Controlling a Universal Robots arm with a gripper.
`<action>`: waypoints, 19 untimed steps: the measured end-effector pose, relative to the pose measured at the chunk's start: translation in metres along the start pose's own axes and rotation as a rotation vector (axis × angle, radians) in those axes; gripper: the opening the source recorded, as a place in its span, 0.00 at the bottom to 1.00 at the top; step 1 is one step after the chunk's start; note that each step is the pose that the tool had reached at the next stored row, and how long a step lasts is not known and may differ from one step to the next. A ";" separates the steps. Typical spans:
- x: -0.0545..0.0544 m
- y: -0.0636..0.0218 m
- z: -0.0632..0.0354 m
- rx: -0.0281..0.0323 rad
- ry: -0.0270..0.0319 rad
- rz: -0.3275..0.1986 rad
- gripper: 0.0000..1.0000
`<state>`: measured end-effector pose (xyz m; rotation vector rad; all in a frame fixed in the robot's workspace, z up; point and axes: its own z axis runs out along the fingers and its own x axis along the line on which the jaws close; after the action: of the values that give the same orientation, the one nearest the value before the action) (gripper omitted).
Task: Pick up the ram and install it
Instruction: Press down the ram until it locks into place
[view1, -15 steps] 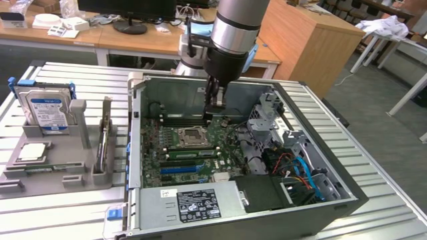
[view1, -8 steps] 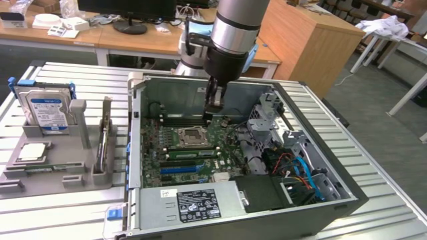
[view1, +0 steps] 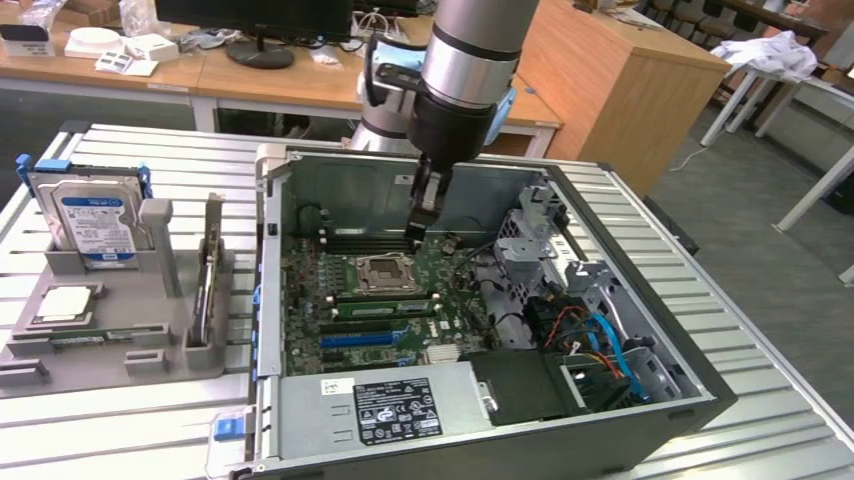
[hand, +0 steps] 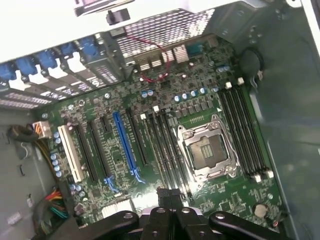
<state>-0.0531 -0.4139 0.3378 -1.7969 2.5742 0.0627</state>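
Note:
My gripper (view1: 416, 232) reaches down into the open computer case (view1: 627, 330). Its tips hover at one end of the black memory slots (view1: 367, 243) beside the empty processor socket (view1: 380, 270). In the wrist view the gripper (hand: 167, 194) is shut, the fingers pressed together with nothing showing between them, right at the end of the slots (hand: 167, 150). A narrow green ram (view1: 91, 340) lies in the grey holder (view1: 27, 370) outside the case at the exterior view's left. I cannot tell whether a stick sits in the slot under the tips.
The grey holder also carries a blue-labelled hard drive (view1: 91, 220), a square silver processor (view1: 67, 303) and a long card on edge (view1: 208, 270). Inside the case are a second bank of slots (hand: 245, 135), expansion slots (hand: 124, 145), a power supply (view1: 394, 405) and cables (view1: 601, 345).

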 end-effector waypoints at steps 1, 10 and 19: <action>0.000 0.0000 0.0000 0.0003 -0.0004 0.014 0.11; 0.000 0.0001 0.0000 0.0034 -0.0045 0.142 0.11; 0.000 0.0002 0.0000 0.0070 -0.0092 0.289 0.11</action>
<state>-0.0533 -0.4138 0.3378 -1.4050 2.8010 0.0615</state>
